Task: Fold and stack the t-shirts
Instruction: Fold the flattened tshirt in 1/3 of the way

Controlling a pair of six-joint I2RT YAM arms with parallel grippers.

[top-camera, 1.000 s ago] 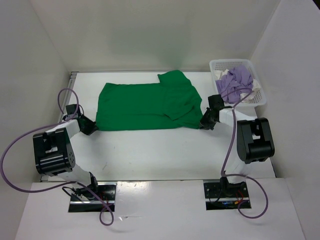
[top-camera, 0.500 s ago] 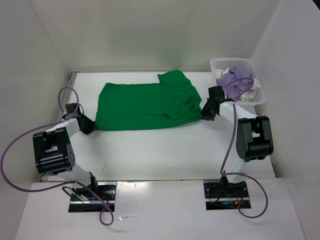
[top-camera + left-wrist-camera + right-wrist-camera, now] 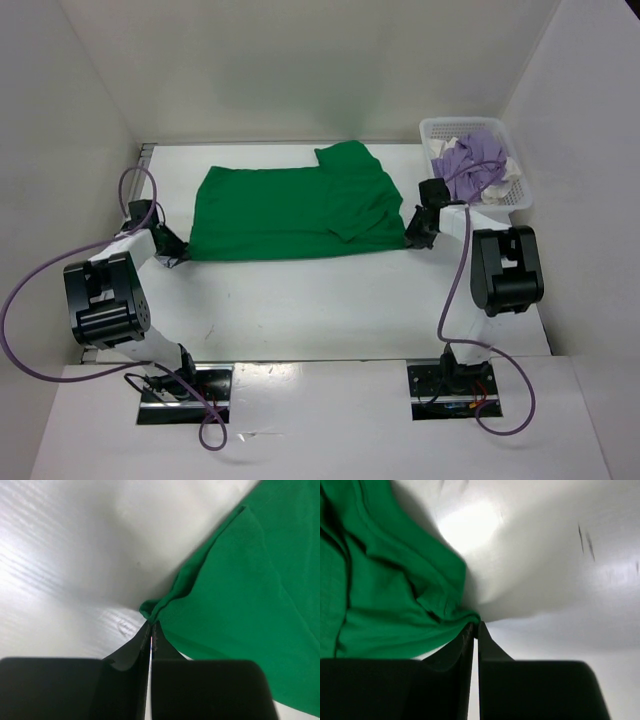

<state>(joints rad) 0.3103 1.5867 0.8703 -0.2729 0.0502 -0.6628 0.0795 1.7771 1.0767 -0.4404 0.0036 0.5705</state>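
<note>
Top external view: green t-shirt (image 3: pixel 290 210) lies lengthwise left-to-right; left gripper (image 3: pixel 177 255) and right gripper (image 3: pixel 409 238) each pinch one near corner.

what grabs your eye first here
The bright green t-shirt spread across the middle of the white table, with the left tool pinching its near left corner and the right tool its near right one. Next, the white mesh basket at the far right, holding a crumpled purple t-shirt.

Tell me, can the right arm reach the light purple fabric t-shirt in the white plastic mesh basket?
Likely: the basket is near, but the right gripper is shut on the bright green t-shirt.
</note>
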